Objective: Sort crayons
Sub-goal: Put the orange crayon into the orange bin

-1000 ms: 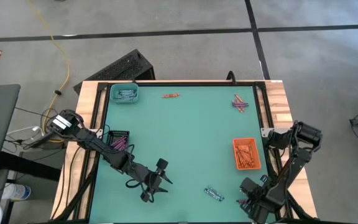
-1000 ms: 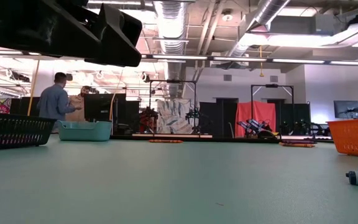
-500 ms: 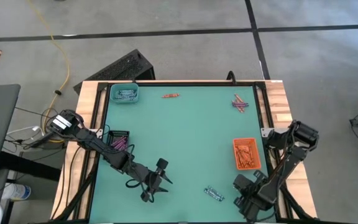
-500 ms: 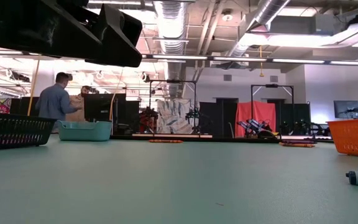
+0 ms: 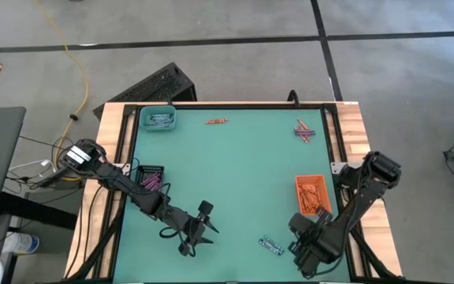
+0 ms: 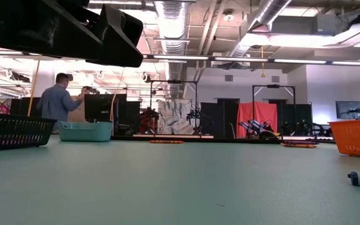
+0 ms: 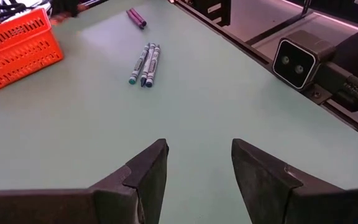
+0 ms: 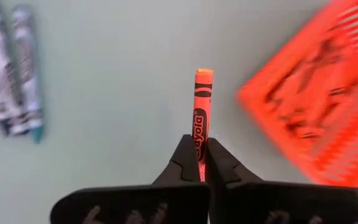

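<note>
My right gripper [image 8: 199, 147] is shut on an orange-red crayon [image 8: 202, 106]. In the high view it [image 5: 301, 246] hangs near the table's front edge, between the orange tray [image 5: 312, 196] and a few pale blue-grey crayons [image 5: 271, 246] lying flat on the table. My left gripper [image 7: 197, 167] stands open over bare table at the near left [image 5: 199, 226], holding nothing. Loose orange-red crayons [image 5: 216, 121] and purple crayons [image 5: 303, 132] lie flat near the far edge. My right gripper pinches the orange-red crayon by one end [image 8: 199, 142] between its two fingertips. The fingers come from above, pointing steeply down, and the crayon sticks out sideways from their tips, across their line. It is lifted clear of the table, its free end [image 8: 204, 74] over bare green surface beside the orange tray [image 8: 316, 112].
A teal tray [image 5: 158, 118] with crayons stands at the far left. A black tray [image 5: 150, 175] with purple crayons stands by the left edge. A small camera [image 7: 298, 61] sits at the table's near edge. A person [image 6: 55, 100] stands in the room beyond.
My right gripper has risen and gone toward the table's left and a little toward the far edge, coming beside the orange tray's near end. It has stayed shut. My left arm has kept still.
</note>
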### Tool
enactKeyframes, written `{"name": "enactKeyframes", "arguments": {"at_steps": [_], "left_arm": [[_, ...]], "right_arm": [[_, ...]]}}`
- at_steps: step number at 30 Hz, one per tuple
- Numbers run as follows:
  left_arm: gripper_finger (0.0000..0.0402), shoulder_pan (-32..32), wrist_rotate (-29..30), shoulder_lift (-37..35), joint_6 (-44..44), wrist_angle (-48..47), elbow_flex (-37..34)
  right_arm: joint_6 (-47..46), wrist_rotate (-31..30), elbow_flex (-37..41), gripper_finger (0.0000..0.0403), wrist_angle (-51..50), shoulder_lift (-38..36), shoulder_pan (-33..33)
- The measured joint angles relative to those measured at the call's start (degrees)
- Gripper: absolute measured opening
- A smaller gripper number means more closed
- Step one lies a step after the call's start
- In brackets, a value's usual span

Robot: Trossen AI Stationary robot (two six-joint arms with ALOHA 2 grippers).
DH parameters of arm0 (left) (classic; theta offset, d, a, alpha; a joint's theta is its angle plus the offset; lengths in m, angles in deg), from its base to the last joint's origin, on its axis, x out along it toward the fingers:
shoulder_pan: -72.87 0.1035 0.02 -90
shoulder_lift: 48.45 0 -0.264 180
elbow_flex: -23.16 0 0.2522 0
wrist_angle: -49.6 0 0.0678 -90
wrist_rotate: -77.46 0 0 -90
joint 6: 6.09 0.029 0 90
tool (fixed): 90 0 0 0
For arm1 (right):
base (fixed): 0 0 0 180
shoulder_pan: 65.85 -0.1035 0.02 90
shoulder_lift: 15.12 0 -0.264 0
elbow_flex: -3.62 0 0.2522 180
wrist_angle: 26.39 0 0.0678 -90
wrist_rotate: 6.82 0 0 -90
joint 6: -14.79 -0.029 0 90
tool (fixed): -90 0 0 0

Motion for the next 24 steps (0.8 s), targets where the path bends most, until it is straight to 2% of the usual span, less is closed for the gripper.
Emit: {"name": "enactKeyframes", "arguments": {"at_steps": [6, 10, 17, 24], "left_arm": [[0.0169, 0.0, 0.0, 0.0, 0.0, 0.0, 0.0], [0.0169, 0.0, 0.0, 0.0, 0.0, 0.0, 0.0], [0.0169, 0.0, 0.0, 0.0, 0.0, -0.4, 0.0], [0.0169, 0.0, 0.0, 0.0, 0.0, -0.9, 0.0]], "right_arm": [[-1.7, -2.9, -2.5, 0.0000, -11.2, -0.9, 2.4], [-3.6, -2.9, -1.0, 0.0000, -13.8, -4.5, 4.5], [-7.4, -3.0, 6.7, 0.0000, -12.1, -13.7, 8.2], [-7.8, -2.9, 17.3, 0.0003, -3.4, -21.5, 10.9]]}}
